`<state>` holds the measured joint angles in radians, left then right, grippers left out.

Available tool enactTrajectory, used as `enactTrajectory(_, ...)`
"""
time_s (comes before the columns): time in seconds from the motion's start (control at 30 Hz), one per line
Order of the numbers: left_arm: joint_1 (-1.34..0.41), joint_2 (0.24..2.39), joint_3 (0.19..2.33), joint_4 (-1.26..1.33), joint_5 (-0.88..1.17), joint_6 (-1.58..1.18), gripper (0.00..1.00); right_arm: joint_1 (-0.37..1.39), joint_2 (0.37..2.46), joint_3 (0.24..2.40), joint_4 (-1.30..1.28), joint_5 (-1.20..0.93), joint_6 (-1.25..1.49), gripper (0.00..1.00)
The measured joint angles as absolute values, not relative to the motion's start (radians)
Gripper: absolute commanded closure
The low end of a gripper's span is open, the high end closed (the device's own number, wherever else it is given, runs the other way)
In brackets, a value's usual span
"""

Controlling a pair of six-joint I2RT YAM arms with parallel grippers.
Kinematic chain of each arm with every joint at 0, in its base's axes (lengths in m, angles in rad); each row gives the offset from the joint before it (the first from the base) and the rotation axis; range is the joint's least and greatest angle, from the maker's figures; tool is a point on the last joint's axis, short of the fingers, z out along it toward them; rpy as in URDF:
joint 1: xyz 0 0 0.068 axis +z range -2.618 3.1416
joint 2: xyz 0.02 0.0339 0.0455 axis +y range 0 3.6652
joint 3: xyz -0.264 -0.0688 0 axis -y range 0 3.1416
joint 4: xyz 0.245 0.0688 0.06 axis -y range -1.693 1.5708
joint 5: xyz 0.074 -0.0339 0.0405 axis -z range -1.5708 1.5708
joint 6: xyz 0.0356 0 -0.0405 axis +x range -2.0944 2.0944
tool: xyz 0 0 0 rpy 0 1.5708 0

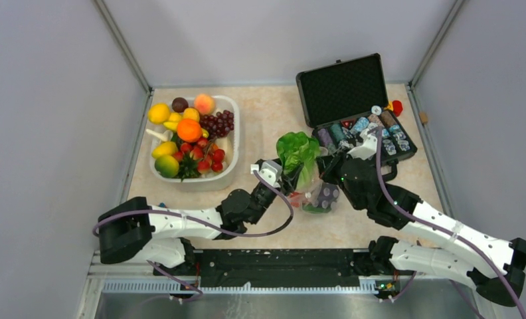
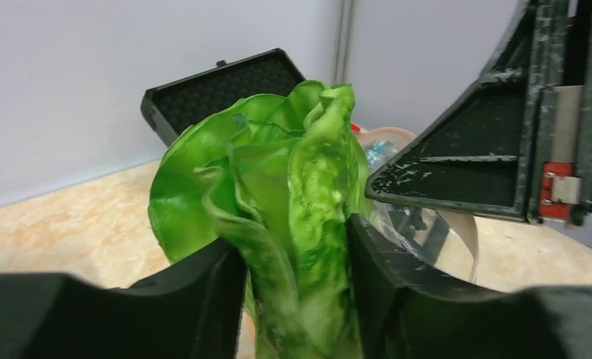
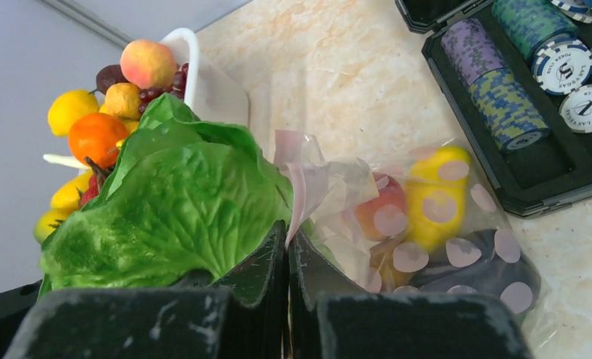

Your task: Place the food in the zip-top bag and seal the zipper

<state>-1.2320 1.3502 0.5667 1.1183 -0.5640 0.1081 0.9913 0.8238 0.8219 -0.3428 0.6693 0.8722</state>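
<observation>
On the table [image 1: 273,119], the open black case [image 1: 343,86] sat far right and the white basin [image 1: 230,143] far left. Between them the lettuce [image 2: 278,172] stood upright, its stem between the left gripper's opening fingers, just beside the bag [image 3: 427,224] (a yellow fruit [image 3: 435,198] already lay inside). The right gripper [image 3: 288,299] was pinched tight on the bag's pink-edged mouth.

Leafy green lettuce [image 1: 297,150] at clear bag [image 3: 398,176] mouth; peach [image 3: 381,203], yellow fruit [image 3: 432,200], eggplant [image 3: 481,263] inside.
</observation>
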Motion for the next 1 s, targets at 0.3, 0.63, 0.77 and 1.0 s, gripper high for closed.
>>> enactTrajectory(0.3, -1.202, 1.23, 0.599, 0.831, -0.346, 0.018, 0.25, 0.991, 0.742, 0.799, -0.369, 0.696, 0.839, 1.0)
enactTrajectory(0.63, -1.136, 1.167, 0.665, 0.587, -0.08, -0.086, 0.11, 0.985, 0.573, 0.686, -0.443, 0.754, 0.887, 1.0)
enactTrajectory(0.77, -1.12, 1.14, 0.718, 0.516, 0.016, -0.111, 0.08, 0.985, 0.564, 0.685, -0.466, 0.769, 0.902, 1.0)
enactTrajectory(1.0, -1.015, 0.985, 0.722, 0.429, 0.141, -0.202, 0.15, 0.983, 0.554, 0.682, -0.517, 0.816, 0.931, 1.0)
